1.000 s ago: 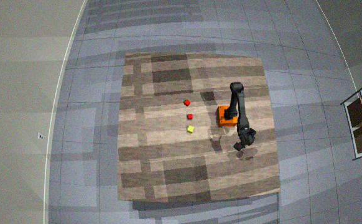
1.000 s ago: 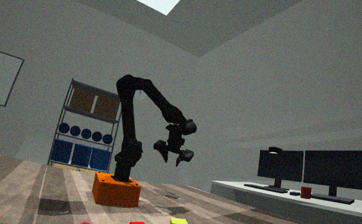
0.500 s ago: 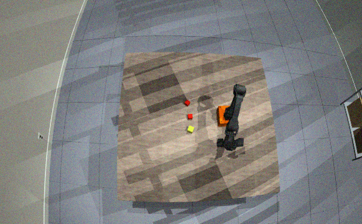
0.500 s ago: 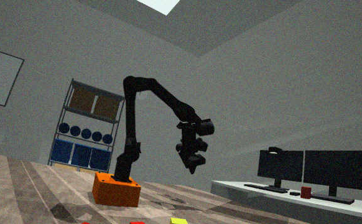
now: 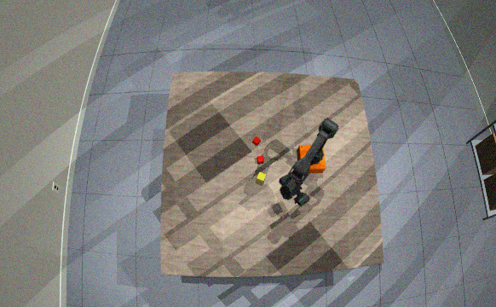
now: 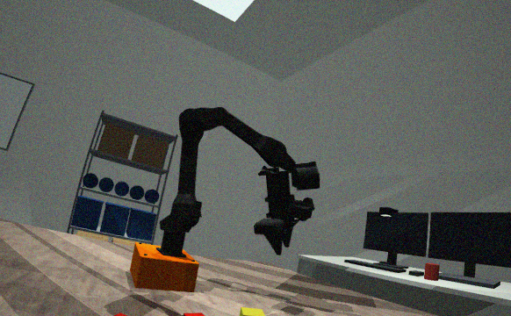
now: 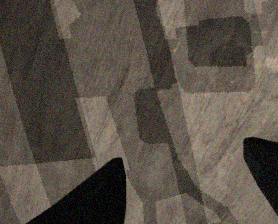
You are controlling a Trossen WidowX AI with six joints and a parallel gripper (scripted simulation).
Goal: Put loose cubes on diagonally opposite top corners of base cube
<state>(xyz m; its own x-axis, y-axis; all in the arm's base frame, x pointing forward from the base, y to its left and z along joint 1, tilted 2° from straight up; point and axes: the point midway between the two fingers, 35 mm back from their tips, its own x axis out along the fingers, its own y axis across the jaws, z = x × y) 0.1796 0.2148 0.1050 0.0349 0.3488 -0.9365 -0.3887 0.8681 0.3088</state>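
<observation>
In the top view, a red cube, a second red cube and a yellow cube stand apart in a row on the table, the yellow one lowest in the view. The exterior view shows only their tops at its bottom edge. Which cube is fixed cannot be seen. My gripper is open and empty. It points down, high above the table, to the right of and below the yellow cube in the top view. No cube shows in the wrist view.
The orange arm base stands on the wooden table, to the right of the cubes in the top view. Beyond the table, the exterior view shows a shelf rack and a desk with two monitors. Patchy shadows cross the table.
</observation>
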